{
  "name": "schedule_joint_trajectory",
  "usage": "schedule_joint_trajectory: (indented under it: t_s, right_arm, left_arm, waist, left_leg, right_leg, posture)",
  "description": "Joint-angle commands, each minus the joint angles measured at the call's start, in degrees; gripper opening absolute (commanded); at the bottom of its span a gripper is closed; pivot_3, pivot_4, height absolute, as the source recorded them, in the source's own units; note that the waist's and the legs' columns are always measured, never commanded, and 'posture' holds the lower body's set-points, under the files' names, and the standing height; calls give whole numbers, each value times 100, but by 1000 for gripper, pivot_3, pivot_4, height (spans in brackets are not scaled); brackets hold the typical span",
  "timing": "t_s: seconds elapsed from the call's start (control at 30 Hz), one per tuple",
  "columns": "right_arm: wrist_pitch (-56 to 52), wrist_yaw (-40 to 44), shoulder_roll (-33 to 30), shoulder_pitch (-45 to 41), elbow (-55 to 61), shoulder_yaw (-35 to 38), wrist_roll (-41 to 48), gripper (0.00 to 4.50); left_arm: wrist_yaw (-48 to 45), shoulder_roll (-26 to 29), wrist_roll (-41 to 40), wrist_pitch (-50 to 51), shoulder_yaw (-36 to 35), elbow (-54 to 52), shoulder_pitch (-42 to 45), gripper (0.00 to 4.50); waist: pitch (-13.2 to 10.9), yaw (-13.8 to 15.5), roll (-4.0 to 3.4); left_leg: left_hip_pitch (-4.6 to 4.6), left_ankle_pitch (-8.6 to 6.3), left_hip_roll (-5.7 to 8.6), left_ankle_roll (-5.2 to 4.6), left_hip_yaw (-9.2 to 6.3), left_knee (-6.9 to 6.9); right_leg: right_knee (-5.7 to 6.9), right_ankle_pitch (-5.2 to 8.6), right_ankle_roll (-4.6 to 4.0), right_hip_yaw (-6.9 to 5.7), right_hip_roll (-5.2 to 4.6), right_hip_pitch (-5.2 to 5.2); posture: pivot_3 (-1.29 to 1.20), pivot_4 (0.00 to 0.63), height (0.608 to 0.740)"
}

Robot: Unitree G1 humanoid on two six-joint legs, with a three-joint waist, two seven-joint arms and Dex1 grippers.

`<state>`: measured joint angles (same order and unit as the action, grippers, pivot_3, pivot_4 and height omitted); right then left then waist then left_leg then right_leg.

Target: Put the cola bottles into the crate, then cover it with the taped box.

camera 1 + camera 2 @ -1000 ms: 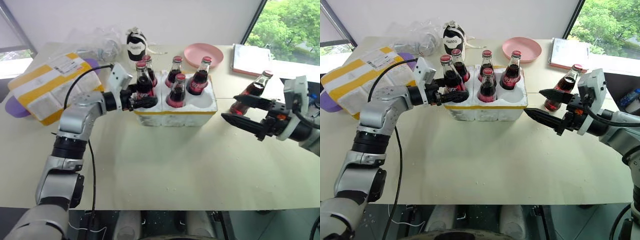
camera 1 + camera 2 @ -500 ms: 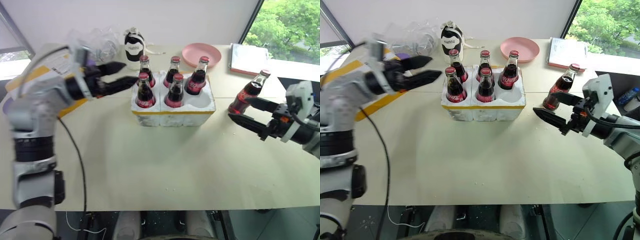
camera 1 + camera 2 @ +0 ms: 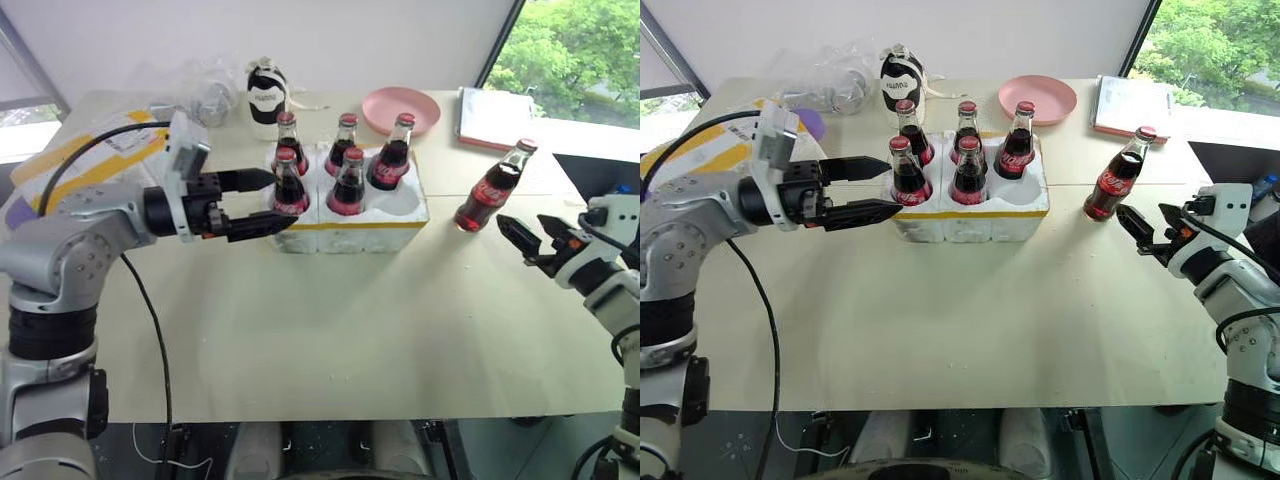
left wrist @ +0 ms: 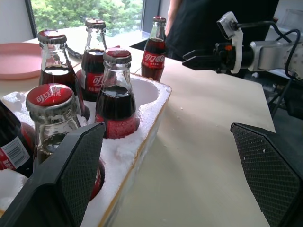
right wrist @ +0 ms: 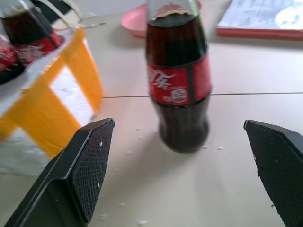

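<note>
One cola bottle [image 3: 1115,181] stands beyond right hand [image 3: 1148,226].

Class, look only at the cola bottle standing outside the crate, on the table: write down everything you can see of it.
The lone cola bottle is small, of clear glass, filled nearly to the neck with dark cola. It has a red cap and a red label with white script around its middle. It stands upright on the pale table, to the right of the crate and apart from it. The right end effector sits just short of it, open, not touching. Nothing but the table touches the bottle.
</note>
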<state>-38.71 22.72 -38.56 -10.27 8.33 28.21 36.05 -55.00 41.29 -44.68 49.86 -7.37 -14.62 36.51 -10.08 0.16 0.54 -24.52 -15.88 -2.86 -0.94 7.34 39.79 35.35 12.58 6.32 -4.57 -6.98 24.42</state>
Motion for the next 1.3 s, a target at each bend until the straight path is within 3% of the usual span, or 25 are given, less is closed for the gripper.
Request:
schedule_joint_trajectory:
  t_s: [0.03, 0.87, 0.93, 1.03, 1.3]
  right_arm:
    - [321, -30, 3, -277, -202, -116, -277, 4500]
    - [1933, 568, 521, -2481, -3529, -930, -1225, 4500]
    - [2022, 594, 546, -2571, -3691, -897, -1246, 3969]
    - [2102, 667, 539, -2606, -3763, -891, -1265, 2744]
    - [1958, 773, 390, -2489, -2731, -758, -1069, 2767]
  left_arm:
    - [14, -5, -43, -151, -31, -202, 79, 4457]
    - [125, 8, 24, -363, 119, -340, 60, 4457]
    - [150, 5, 13, -355, 119, -360, 60, 4500]
    - [187, -1, 2, -352, 128, -387, 46, 4500]
    - [220, -36, 23, -394, 154, -346, 44, 4500]
  waist:
    - [0, -4, -1]
    - [-1, -50, -2]
    - [-1, -78, -2]
    - [-1, -87, -2]
    - [-10, -89, -18]
  left_leg:
    - [1, 2, 0, 3, 0, -3]
    - [1, 6, 0, 10, 1, -2]
    - [0, 6, 0, 10, 1, -2]
    - [0, 7, 0, 10, 1, -4]
    - [0, 7, 0, 12, 2, -6]
  right_leg:
    - [0, 0, 0, 0, 0, 0]
    - [0, 0, 0, 2, 0, -1]
    - [-1, 0, 0, 2, 0, -1]
    - [-1, 0, 1, 2, 0, -1]
    - [-2, -1, 1, 2, 0, 0]
  posture:
    - [0, 150, 740]
    - [0, 150, 740]
    - [0, 150, 740]
    - [0, 150, 740]
    - [0, 150, 740]
